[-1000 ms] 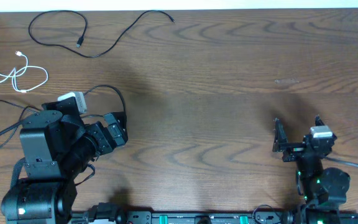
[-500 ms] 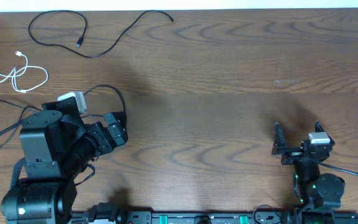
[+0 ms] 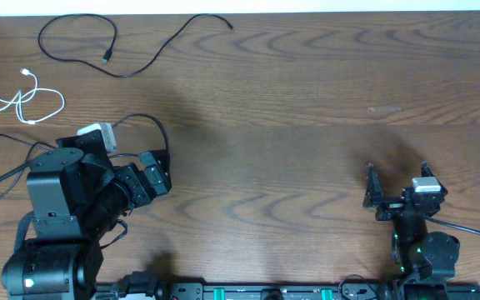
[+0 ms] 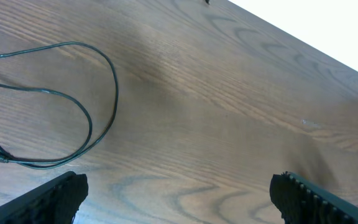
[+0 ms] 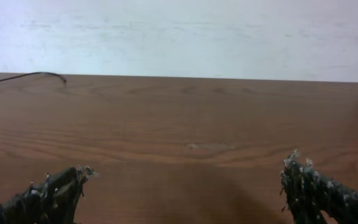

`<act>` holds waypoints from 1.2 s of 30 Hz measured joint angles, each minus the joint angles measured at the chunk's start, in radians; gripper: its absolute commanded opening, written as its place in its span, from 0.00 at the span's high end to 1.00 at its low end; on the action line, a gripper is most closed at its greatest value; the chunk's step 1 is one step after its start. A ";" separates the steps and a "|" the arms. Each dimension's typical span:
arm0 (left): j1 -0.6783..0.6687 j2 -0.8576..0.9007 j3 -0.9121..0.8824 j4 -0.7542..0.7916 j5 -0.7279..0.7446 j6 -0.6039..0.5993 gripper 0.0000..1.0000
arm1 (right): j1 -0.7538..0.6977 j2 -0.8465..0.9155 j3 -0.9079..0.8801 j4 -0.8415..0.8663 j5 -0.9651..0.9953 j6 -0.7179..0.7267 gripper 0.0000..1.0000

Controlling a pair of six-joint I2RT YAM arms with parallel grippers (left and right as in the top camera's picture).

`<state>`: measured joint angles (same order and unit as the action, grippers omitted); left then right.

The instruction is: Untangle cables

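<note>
A thin black cable [image 3: 144, 60] lies loose at the far left of the table, with a loop and a long tail ending near the back edge. A white cable [image 3: 25, 102] lies coiled at the left edge, apart from the black one. My left gripper [image 3: 163, 171] is open and empty over bare wood [image 4: 179, 186], well in front of both cables. My right gripper [image 3: 398, 182] is open and empty at the front right [image 5: 182, 180]. The black cable's tip [image 5: 53, 75] shows far off in the right wrist view.
A dark wire loop [image 4: 98, 106] at the left of the left wrist view lies on the wood. A faint pale mark [image 3: 383, 108] is on the wood at the right. The table's back edge borders white [image 3: 307, 7].
My right gripper has drawn back slightly toward the front edge. The left arm and both cables have not moved.
</note>
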<state>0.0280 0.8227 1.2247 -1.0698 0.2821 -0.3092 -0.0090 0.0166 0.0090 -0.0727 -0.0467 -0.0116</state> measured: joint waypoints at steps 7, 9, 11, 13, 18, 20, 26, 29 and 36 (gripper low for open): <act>0.000 0.000 0.000 0.000 0.000 0.000 0.01 | 0.000 0.000 0.000 -0.001 0.014 0.000 0.01; 0.000 0.000 0.000 0.000 0.000 0.000 0.01 | 0.000 0.000 0.000 -0.001 0.016 0.000 0.01; 0.000 0.000 0.000 0.000 0.000 0.000 0.01 | 0.000 0.000 0.000 -0.001 0.017 0.000 0.01; 0.000 0.000 0.000 0.000 0.000 0.000 0.01 | 0.000 0.000 0.000 -0.001 0.017 0.000 0.01; 0.000 0.000 0.000 0.000 0.000 0.000 0.01 | 0.000 0.000 0.000 -0.001 0.018 0.000 0.01; 0.000 0.000 0.000 0.000 0.000 0.000 0.01 | 0.000 0.000 0.000 -0.001 0.018 0.000 0.01; 0.000 0.000 0.000 0.000 0.000 0.000 0.01 | 0.000 0.000 0.000 -0.001 0.018 0.000 0.01; 0.000 0.000 0.000 0.000 0.000 0.000 0.01 | 0.000 0.000 0.000 -0.001 0.018 0.000 0.01; 0.000 0.000 0.000 0.000 0.000 0.000 0.01 | 0.000 0.000 0.000 -0.001 0.018 0.000 0.01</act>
<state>0.0280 0.8227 1.2247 -1.0698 0.2821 -0.3088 -0.0090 0.0166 0.0090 -0.0738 -0.0292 -0.0116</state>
